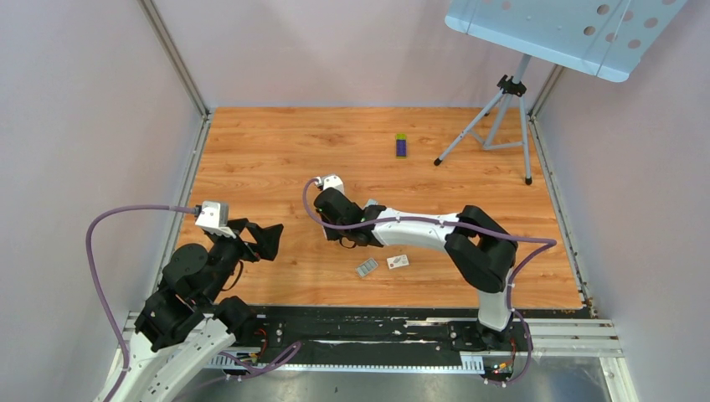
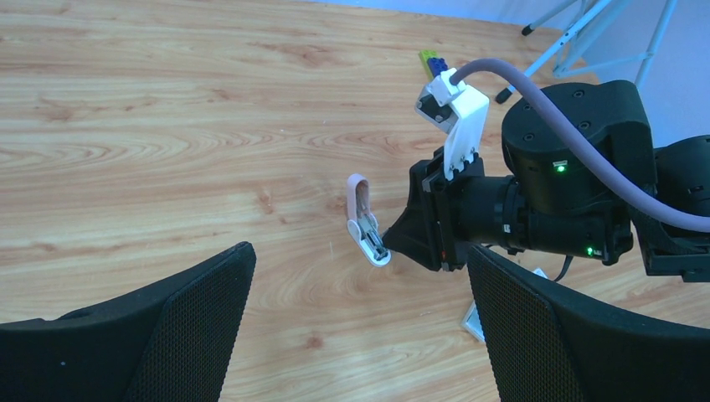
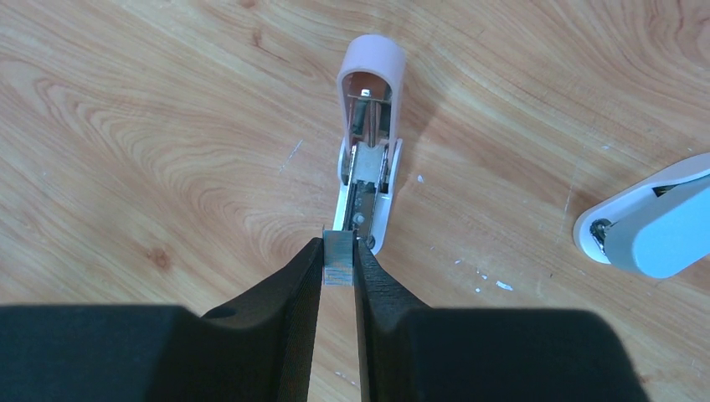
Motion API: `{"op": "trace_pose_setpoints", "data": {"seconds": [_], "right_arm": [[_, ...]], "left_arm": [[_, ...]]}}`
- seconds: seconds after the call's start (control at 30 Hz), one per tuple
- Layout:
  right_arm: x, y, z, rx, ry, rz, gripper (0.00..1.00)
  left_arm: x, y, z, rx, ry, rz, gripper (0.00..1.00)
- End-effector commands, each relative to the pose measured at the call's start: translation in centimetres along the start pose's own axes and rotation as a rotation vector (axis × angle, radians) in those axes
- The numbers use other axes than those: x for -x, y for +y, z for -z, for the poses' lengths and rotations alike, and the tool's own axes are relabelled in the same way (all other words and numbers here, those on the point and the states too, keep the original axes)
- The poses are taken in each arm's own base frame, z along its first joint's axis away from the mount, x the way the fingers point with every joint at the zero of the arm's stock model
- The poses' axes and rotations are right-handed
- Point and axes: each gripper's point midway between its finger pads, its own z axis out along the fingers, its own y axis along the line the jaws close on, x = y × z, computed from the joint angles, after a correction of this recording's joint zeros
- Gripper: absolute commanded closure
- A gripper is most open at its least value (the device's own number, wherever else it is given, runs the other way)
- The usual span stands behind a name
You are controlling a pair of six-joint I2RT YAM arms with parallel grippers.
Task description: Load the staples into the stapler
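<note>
Centrally, the right gripper [image 3: 338,246] pinches the staples [image 3: 338,264] (a short grey ridged strip) between its black fingers, at the near end of the stapler [image 3: 366,159]. The stapler lies open on the tabletop [image 1: 251,151], its pink lid swung to the far side. Well to the left, the left gripper [image 1: 261,237] hangs with fingers spread. A second grey ridged block [image 1: 366,268] lies beside a white card [image 1: 398,262].

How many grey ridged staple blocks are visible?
2. One grey staple block is clamped in the right jaws at the pink stapler; another lies beside the white card.
</note>
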Motion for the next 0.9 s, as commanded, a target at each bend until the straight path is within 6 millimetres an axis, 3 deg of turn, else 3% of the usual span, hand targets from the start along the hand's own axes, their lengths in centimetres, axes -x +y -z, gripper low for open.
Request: {"op": "trace_pose_setpoints", "data": {"seconds": [0.0, 0.43, 0.87], "right_arm": [[0.5, 0.3, -0.9, -0.032, -0.037, 0.005, 0.76], [1.4, 0.3, -1.8, -0.054, -0.064, 0.003, 0.76], [0.7, -0.2, -2.1, -0.071, -0.051, 0.000, 0.76]], "left_arm": [[-0.3, 0.1, 0.0, -0.002, 0.000, 0.000, 0.00], [-0.4, 0.1, 0.0, 0.001, 0.005, -0.001, 0.00], [-0.3, 0.2, 0.0, 0.004, 0.002, -0.004, 0.00]]}}
